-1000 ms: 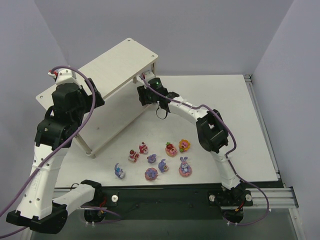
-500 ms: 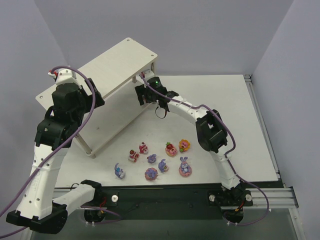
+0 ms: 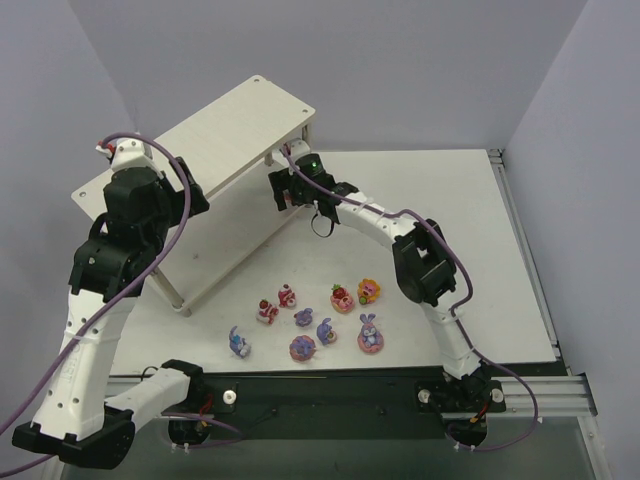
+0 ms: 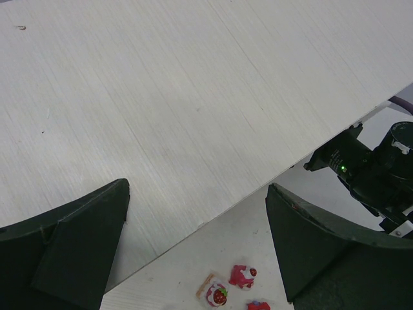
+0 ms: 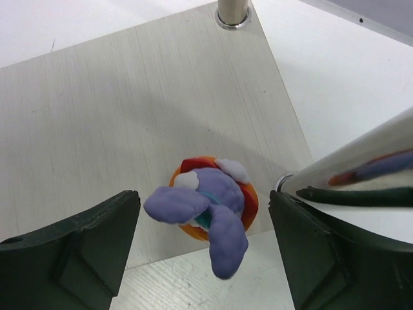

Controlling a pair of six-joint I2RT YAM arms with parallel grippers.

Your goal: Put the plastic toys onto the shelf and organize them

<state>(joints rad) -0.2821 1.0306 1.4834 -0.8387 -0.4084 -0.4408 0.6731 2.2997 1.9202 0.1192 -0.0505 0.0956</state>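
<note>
Pale whitewashed wood is filling most of the left wrist view: the top board of the shelf (image 3: 230,125), which is standing at the far left of the white table (image 3: 450,220). The left fingers (image 4: 71,252) are hanging above that board, spread wide and gripping nothing.

The right arm is reaching to the right end of the shelf, at the level of the lower board (image 5: 97,129). There a purple-blue bunny (image 5: 206,200) on an orange-red base is sitting near the board's front corner, between two white metal legs (image 5: 232,11). The right fingers (image 5: 77,252) are standing wide apart on either side of the bunny, and neither one is touching it.

The other plastic toys (image 3: 305,318) are lying in a loose cluster on the table in front of the shelf, nearer the arm bases. Nine are showing there: three red-pink figures (image 3: 287,295), one orange-yellow figure (image 3: 369,290) at the far right of the back row, and five purple ones (image 3: 369,335) closer to the table's near edge. Three of the red-pink ones are also peeking in at the bottom of the left wrist view.
</note>
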